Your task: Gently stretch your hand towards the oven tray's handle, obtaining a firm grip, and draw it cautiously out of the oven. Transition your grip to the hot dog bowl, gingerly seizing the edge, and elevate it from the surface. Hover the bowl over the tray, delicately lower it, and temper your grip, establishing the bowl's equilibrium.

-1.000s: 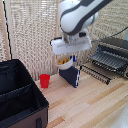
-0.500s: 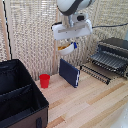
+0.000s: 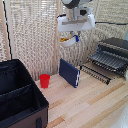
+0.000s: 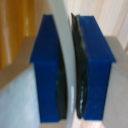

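Note:
My gripper (image 3: 74,35) is shut on the rim of the hot dog bowl (image 3: 67,41), a small white bowl with yellowish food, held high above the table in the exterior view. In the wrist view the two blue fingers (image 4: 47,65) clamp the bowl's thin white rim (image 4: 64,45) between their dark pads. The oven (image 3: 116,46) stands at the exterior view's right. The oven tray (image 3: 102,64), a dark wire rack, sticks out of its front, with the tray's handle (image 3: 94,73) along the near edge. The bowl hangs to the left of the tray, apart from it.
A dark blue book (image 3: 70,73) stands upright below the bowl. A small red cup (image 3: 45,80) sits to its left. A big black fabric case (image 3: 19,100) fills the lower left. A slatted blind (image 3: 30,35) backs the wooden table (image 3: 95,107).
The gripper has risen with the bowl, lifting it well above the blue book. Oven, tray, cup and case have not moved.

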Motion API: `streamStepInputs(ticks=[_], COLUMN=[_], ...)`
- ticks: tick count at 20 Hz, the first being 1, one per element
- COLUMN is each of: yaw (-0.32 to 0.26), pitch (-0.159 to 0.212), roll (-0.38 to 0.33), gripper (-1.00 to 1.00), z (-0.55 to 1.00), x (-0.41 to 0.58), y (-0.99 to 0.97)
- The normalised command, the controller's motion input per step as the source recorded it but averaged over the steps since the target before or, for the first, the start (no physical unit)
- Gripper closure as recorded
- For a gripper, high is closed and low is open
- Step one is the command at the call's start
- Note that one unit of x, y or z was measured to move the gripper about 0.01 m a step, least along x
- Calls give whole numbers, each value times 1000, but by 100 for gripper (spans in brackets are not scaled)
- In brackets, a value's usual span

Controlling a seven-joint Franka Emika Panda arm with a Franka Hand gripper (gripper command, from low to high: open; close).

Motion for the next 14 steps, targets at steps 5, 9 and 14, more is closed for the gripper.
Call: streamStepInputs(ticks=[5,9,14], yaw=[-67,-63,-69], pitch=[-108,-98,-81], roll=[9,9,20], gripper=[100,100,100], z=[305,180,-26], x=[226,88,0], y=[-950,-974,-941])
